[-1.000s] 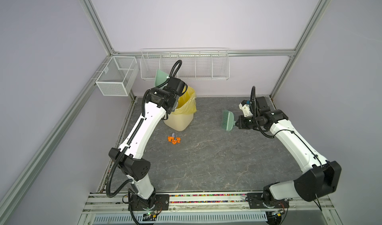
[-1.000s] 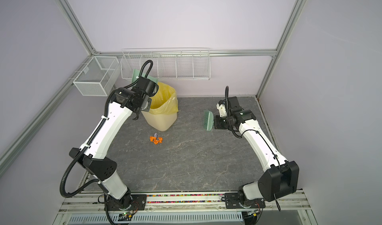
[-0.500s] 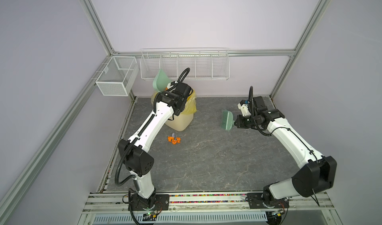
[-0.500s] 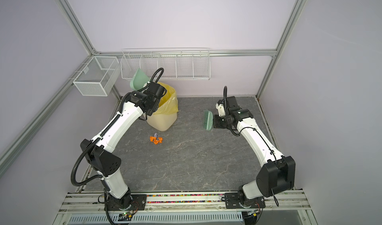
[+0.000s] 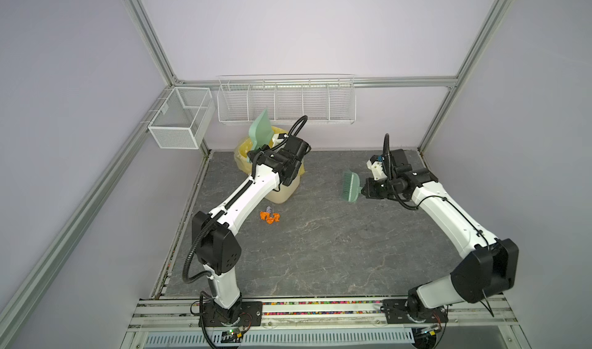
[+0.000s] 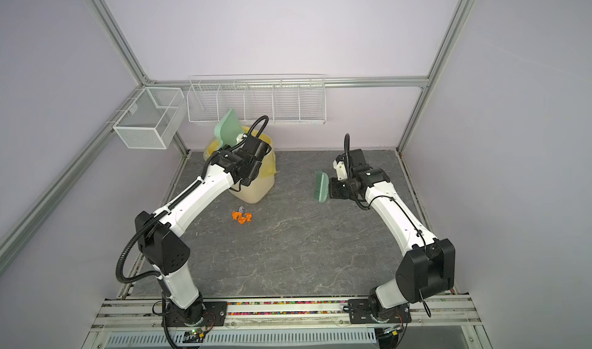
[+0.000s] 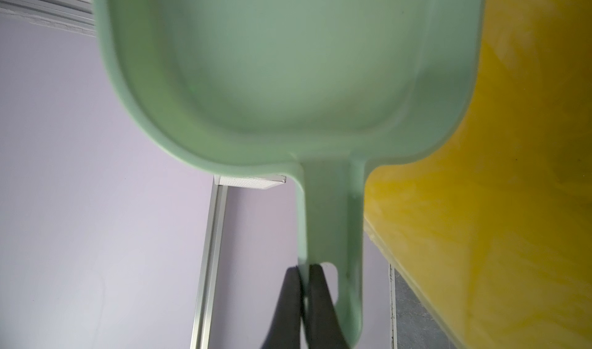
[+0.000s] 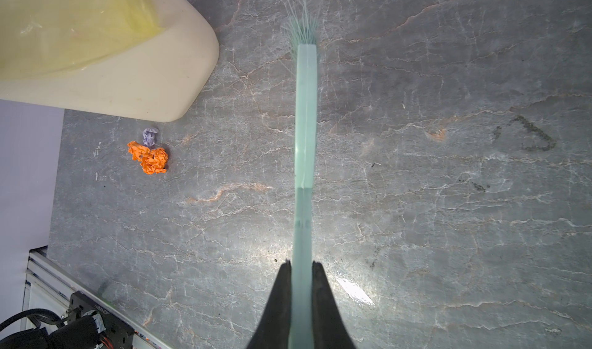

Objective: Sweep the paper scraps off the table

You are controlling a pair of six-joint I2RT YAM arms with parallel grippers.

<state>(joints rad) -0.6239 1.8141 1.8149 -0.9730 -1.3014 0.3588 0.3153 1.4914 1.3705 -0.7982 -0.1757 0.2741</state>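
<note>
You've got the left gripper clenched on one thin edge of the handle of the mint-green dustpan, both dark tapered fingers pinched flat on the plastic. The pan is smooth & matte, a rounded scoop w/ a raised lip. In both top views it's tipped up over the bin, a cream plastic tub w/ rounded corners, lined w/ a crinkly translucent yellow bag. Your right gripper is clamped on the brush, seen edge-on as a slim pale-green strip ending in a tuft of fine splayed bristles; in both top views it sits well to the right of the bin. The paper scraps lie on the desk just in front of the bin, near but not touching it: a tight clump of crumpled bright-orange wads w/ one small lavender-grey wad on the bin side. The desk is dark grey, stone-look, w/ pale & rusty veins, a few dark scuffs & a glare patch. On the back wall hangs a white wire rack, w/ a fine-mesh basket beside it.
</note>
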